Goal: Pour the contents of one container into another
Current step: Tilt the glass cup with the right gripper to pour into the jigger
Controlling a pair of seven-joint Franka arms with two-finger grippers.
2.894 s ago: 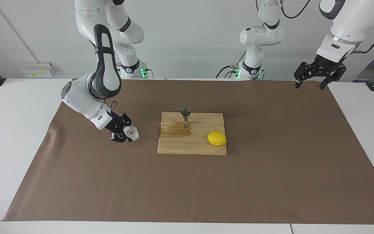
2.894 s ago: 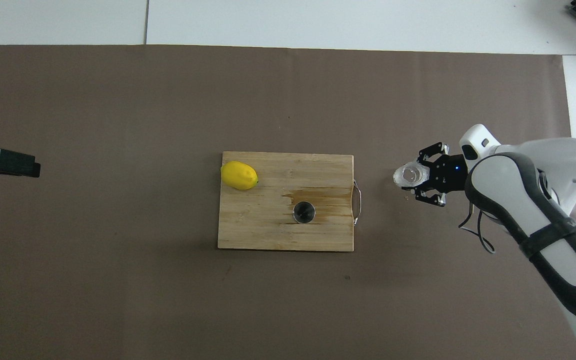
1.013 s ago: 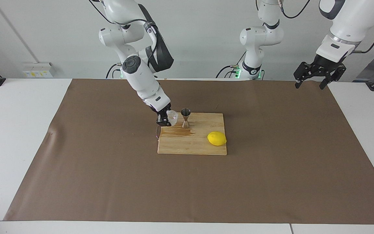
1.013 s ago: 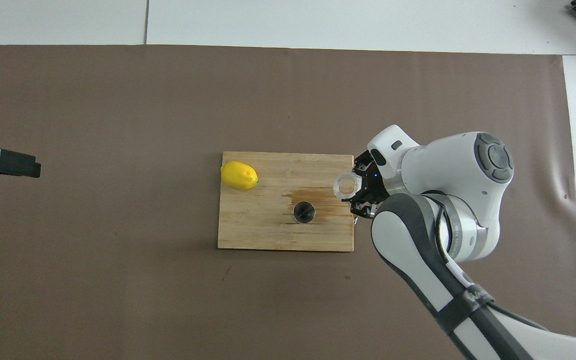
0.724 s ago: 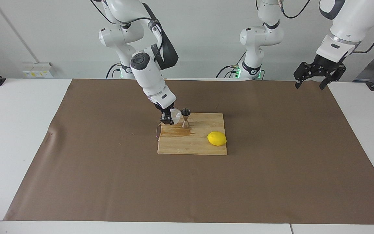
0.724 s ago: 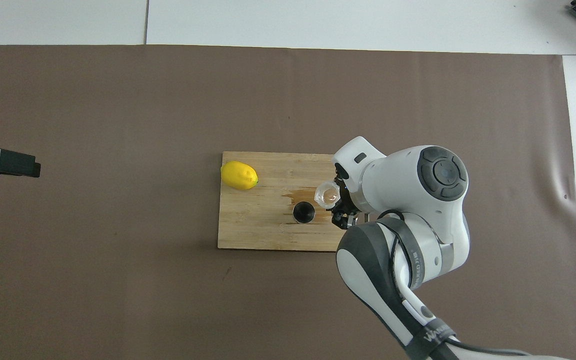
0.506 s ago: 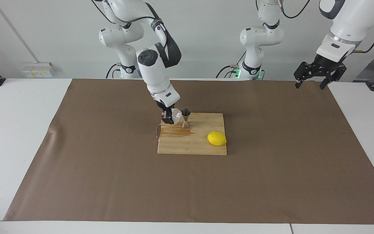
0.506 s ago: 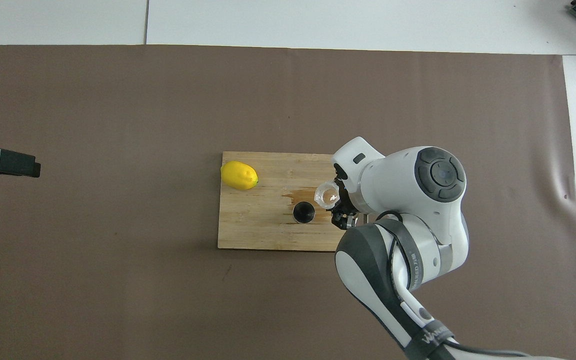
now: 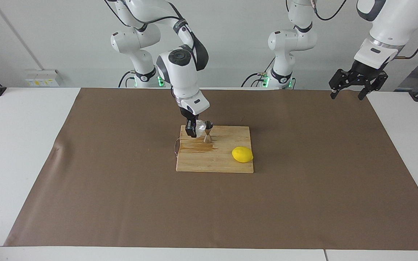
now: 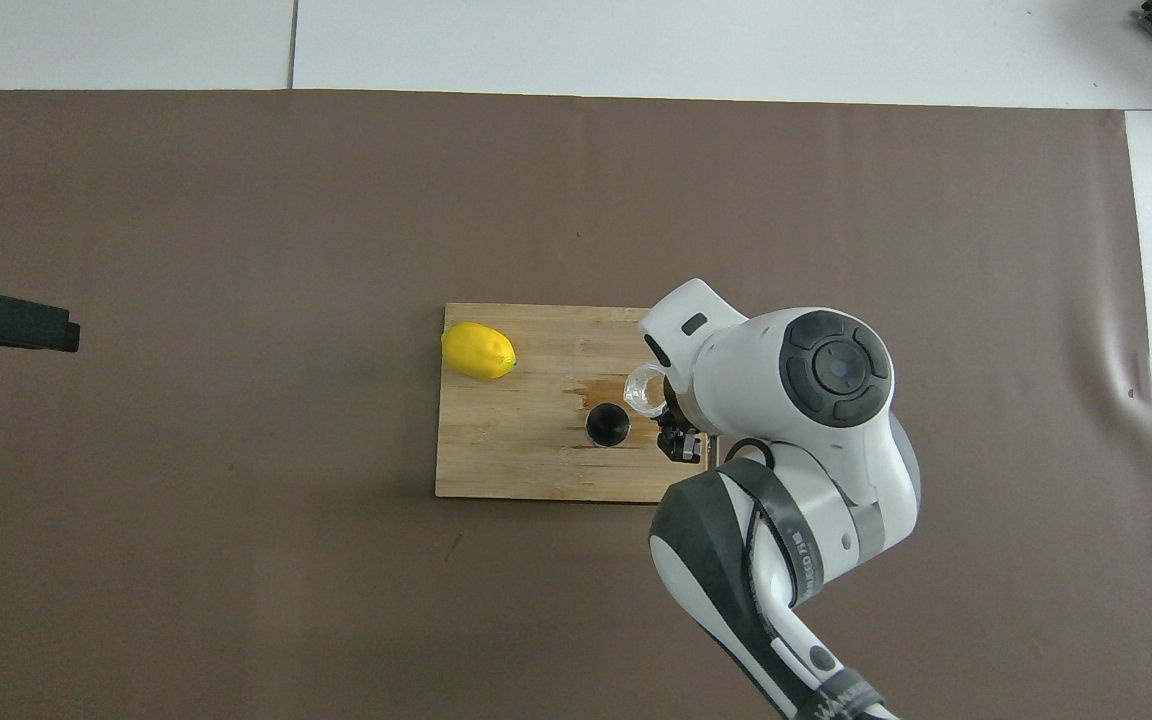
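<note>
Cup [image 9: 199, 126] carried beside jigger [image 9: 207, 131], right gripper [image 9: 193, 129] clamped

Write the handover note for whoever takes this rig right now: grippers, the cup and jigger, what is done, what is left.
Right gripper: shut on the clear cup, holding it tipped beside the rim of the jigger, over the cutting board.
Left gripper: open, waiting over the left arm's end of the table.
Jigger: upright on the board, beside a brown stain. Lemon: on the board, farther from the robots than the jigger, untouched.
Done: cup picked up, carried to the jigger.
Left: whether anything has poured cannot be seen. Probably finish tilting, then set the cup down.
</note>
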